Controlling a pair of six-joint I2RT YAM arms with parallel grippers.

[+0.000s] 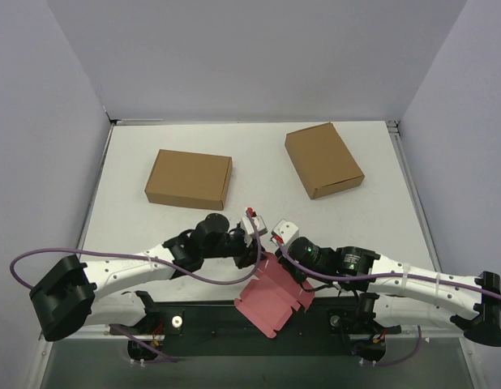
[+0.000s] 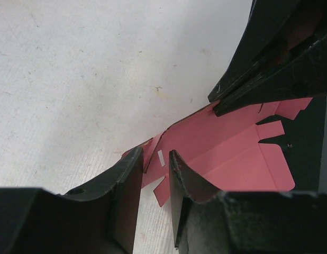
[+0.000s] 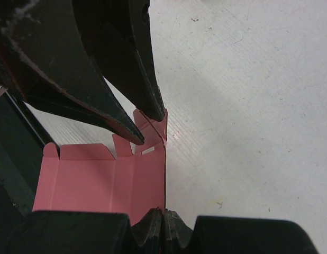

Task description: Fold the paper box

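The paper box point(image 1: 271, 304) is a flat pink die-cut sheet with tabs, held in the air half over the table's near edge between the two arms. One side panel point(image 3: 153, 174) is bent upright. My right gripper point(image 3: 164, 212) is shut on the middle of that upright edge. My left gripper point(image 2: 155, 153) straddles a small pink flap point(image 2: 153, 151) at the sheet's corner, and a gap still shows between its fingers point(image 2: 129, 180). Seen from above, the left gripper point(image 1: 254, 253) and the right gripper point(image 1: 284, 263) meet at the sheet's far edge.
Two larger brown cardboard boxes lie further back, one at the left point(image 1: 189, 178) and one at the right point(image 1: 323, 160). The black base plate point(image 1: 210, 316) of the arms runs along the near edge. White walls enclose the table on three sides.
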